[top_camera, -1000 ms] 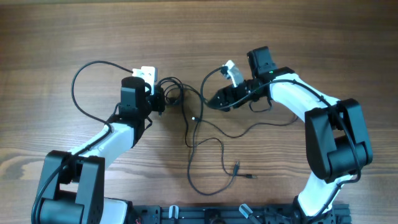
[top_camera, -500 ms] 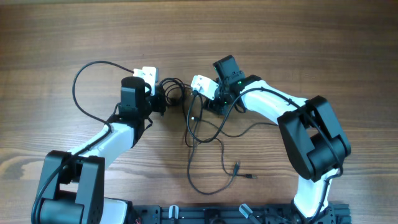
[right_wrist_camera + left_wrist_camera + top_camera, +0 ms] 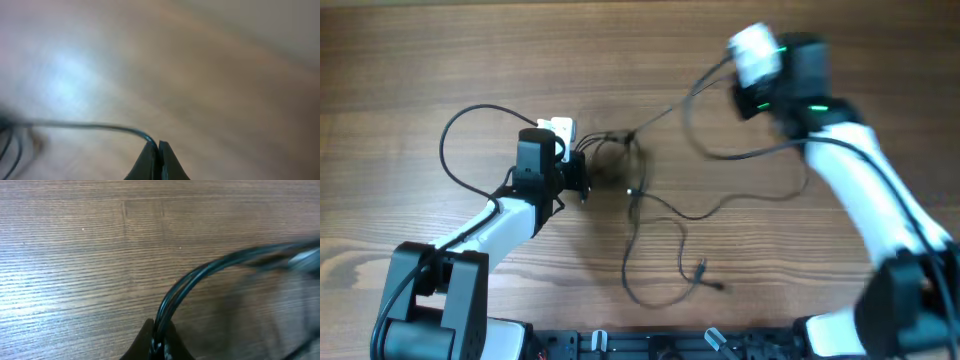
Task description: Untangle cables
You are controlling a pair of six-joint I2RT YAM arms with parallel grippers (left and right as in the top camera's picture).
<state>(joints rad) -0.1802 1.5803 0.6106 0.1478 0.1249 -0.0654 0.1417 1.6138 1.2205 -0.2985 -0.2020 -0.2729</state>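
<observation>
Over the table (image 3: 75,240), left end effector (image 3: 159,344) pinches cables (image 3: 200,273).

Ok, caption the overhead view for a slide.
Left gripper grips the cable tangle on the wooden table; right gripper holds one strand stretched away.

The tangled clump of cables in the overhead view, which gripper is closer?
Left. The left gripper sits against the clump at its left edge, pinching cords; the right gripper is far off toward the upper right, holding one strand.
</observation>
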